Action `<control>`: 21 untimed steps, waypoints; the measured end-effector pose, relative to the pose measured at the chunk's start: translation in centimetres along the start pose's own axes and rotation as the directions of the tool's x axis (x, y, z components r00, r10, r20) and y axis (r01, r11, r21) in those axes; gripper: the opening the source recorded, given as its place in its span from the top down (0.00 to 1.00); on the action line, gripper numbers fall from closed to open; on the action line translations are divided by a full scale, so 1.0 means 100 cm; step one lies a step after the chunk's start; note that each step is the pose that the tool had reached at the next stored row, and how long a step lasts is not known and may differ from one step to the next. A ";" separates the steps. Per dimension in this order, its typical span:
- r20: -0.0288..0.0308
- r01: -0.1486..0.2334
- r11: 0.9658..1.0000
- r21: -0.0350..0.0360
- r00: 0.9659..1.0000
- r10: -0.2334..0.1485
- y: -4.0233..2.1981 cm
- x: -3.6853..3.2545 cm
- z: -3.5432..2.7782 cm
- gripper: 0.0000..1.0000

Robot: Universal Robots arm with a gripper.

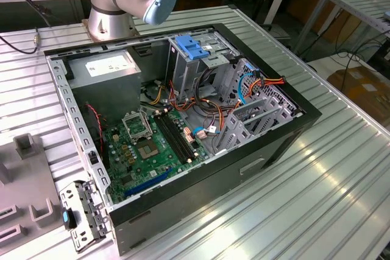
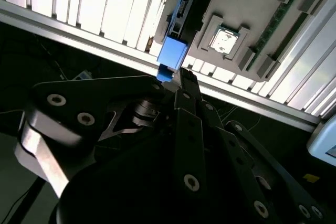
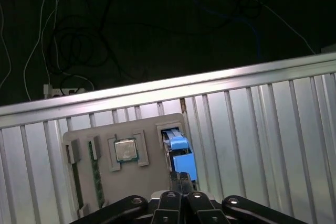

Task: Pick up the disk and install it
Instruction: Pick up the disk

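The disk [image 3: 181, 153] stands on edge in a slot of a grey holder plate [image 3: 105, 136], and what I see of it is its blue side rail. The same blue rail end of the disk [image 2: 171, 53] appears in the second wrist view, rising out of the holder plate [image 2: 247, 3]. My gripper [image 3: 183, 180] hangs just over that blue end with its black fingers pressed together and nothing between them. In the second wrist view the gripper [image 2: 178, 81] has its tips right at the blue rail; I cannot tell whether they touch it.
A processor chip [image 3: 126, 150] lies in a pocket of the holder beside the disk. The open computer case [image 1: 183, 202] sits on the slatted metal table [image 1: 329, 199], with grey drive bays [image 1: 247, 120] and a blue latch [image 1: 192, 47] inside. The arm's base [image 1: 113, 19] stands behind the case.
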State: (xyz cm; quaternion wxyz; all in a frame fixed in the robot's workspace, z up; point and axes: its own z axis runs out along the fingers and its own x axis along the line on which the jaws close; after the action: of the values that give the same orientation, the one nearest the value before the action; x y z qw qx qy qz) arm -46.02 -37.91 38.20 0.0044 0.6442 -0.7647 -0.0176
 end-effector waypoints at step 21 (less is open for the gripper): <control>-0.003 0.086 0.996 -0.001 0.996 -0.086 -0.0003 -0.0007 0.0146 0.52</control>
State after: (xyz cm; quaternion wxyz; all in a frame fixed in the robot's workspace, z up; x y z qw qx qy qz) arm -46.02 -37.82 36.74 0.0051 0.6765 -0.7363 -0.0173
